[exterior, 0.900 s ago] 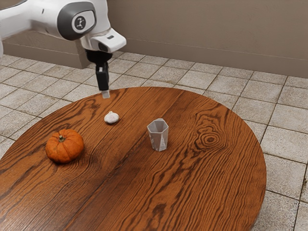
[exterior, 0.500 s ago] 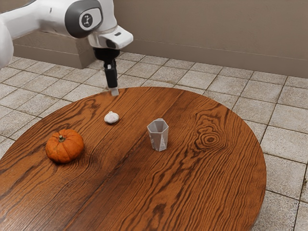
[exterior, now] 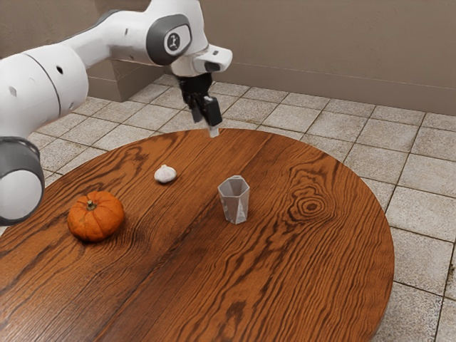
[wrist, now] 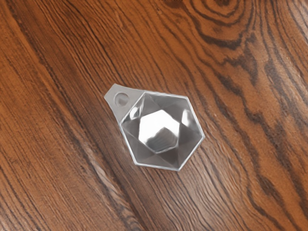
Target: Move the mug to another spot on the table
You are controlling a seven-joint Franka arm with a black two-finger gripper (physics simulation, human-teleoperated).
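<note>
The round wooden table point(exterior: 306, 285) is my biggest worry: I judge its smooth top gives the mug nothing to brace against, so a nudge from 1 side would slide it away. The pumpkin point(exterior: 95, 215) sits at 9 o'clock from the mug, well apart, and is only a hazard if I carry that way. The clear faceted mug point(exterior: 234, 199) stands upright near the table's middle, at 5 o'clock from my gripper point(exterior: 213, 130), which hangs over the far rim holding nothing. The mug's walls slant, so an off-centre pinch could tip it or squirt it out. The garlic bulb point(exterior: 165, 174) lies at 10 o'clock from the mug. The mug's small flat handle tab point(wrist: 120, 98) could snag my gripper on the descent.

Seen side-on, I cannot tell how wide my gripper stands. The mug's transparency blurs its rim and base.
</note>
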